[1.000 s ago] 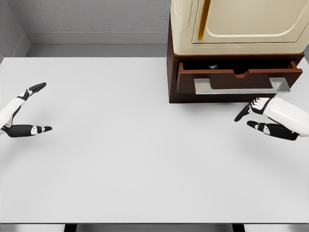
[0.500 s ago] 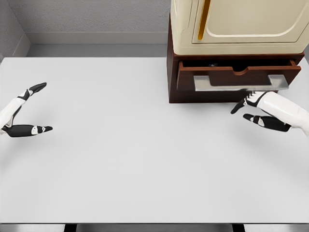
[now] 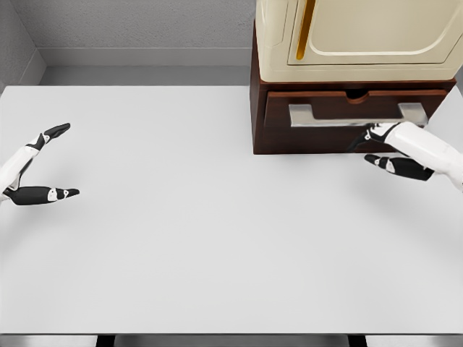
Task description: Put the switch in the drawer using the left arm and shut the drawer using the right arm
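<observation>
Pushed nearly shut, drawer [image 3: 347,108] lies crosswise; right robot hand [image 3: 387,148] touches its front

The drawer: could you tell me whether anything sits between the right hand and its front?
Nothing visible does. The right hand is at the front of the drawer, just under its handle, fingers open.

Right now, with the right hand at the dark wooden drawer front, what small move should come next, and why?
Probably a last short push inward with the right hand. Its fingers sit against the dark wooden drawer just below the silver bar handle, and the drawer front looks almost flush with the brown cabinet. The left hand rests open at the table's left.
</observation>
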